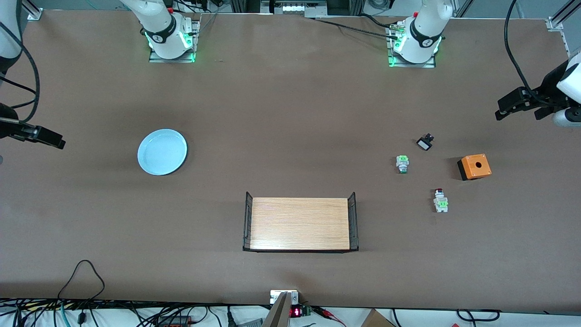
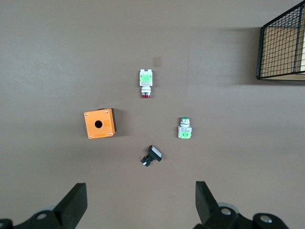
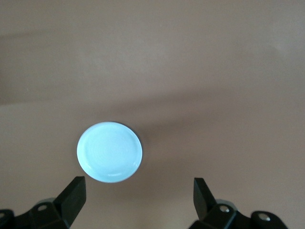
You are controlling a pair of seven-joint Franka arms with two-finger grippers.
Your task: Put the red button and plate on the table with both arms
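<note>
The red button [image 1: 440, 200] lies on the brown table [image 1: 290, 113] toward the left arm's end, its red cap pointing away from the front camera. In the left wrist view the red button [image 2: 146, 82] lies well ahead of the open, empty left gripper [image 2: 141, 200]. From the front, the left gripper [image 1: 517, 114] hangs over the table's edge at that end. The pale blue plate [image 1: 162, 151] rests flat on the table toward the right arm's end. The right gripper [image 1: 41, 136] hovers beside it, open and empty. The right wrist view shows the plate [image 3: 109, 151] just ahead of the right gripper [image 3: 139, 198].
Around the red button lie a green-capped switch [image 1: 402, 164], a small black-and-white switch [image 1: 425, 142] and an orange box with a hole [image 1: 474, 166]. A wooden tray with black wire ends [image 1: 299, 223] stands mid-table, nearer the front camera.
</note>
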